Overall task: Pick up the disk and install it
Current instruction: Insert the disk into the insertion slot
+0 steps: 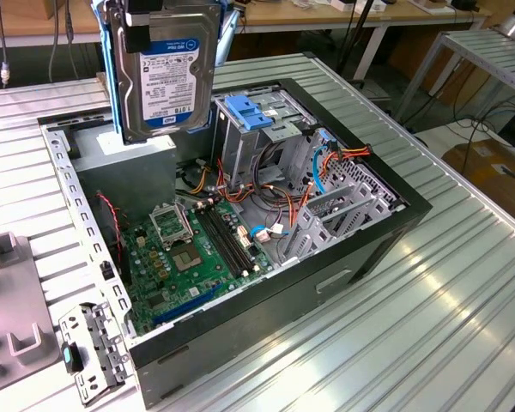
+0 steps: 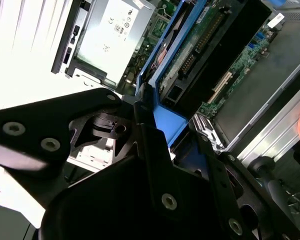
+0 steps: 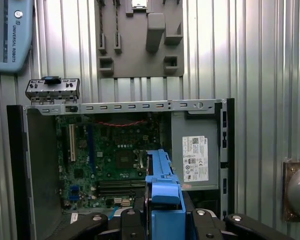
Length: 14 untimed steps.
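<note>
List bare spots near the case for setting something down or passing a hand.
Free: ribbed table on the exterior view's right of the case. Crowded: cables beside the drive cage; disk in the gripper above the case.

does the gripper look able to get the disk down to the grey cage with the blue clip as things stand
Probably yes. The case is open, the gripper holds the disk above it, and nothing covers the cage. The orange cables beside it might snag.
</note>
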Each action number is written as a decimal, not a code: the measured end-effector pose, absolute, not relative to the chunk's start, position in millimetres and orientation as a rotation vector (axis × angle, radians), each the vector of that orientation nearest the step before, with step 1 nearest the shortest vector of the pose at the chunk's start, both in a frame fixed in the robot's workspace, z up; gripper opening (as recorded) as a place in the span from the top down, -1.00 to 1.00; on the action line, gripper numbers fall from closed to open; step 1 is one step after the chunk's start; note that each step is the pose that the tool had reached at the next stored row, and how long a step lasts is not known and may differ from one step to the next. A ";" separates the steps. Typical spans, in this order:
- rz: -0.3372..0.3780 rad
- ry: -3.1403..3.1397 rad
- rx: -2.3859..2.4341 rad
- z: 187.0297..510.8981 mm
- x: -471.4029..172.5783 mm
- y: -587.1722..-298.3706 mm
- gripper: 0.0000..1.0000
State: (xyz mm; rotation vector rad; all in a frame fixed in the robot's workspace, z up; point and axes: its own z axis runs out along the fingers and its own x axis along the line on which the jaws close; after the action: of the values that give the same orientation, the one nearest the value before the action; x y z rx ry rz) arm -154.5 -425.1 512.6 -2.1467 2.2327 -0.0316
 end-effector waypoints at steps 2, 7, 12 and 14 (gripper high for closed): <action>-0.032 2.233 -2.147 512.6 -154.5 -426.2 0.25; -0.032 2.233 -2.147 512.6 -154.5 -428.7 0.25; -0.032 2.233 -2.147 512.6 -154.5 -431.0 0.25; -0.032 2.233 -2.147 512.6 -154.5 -432.5 0.25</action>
State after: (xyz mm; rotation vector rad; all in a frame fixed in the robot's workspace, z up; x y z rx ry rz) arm -154.5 -432.5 512.6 -2.1467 2.2327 -0.0317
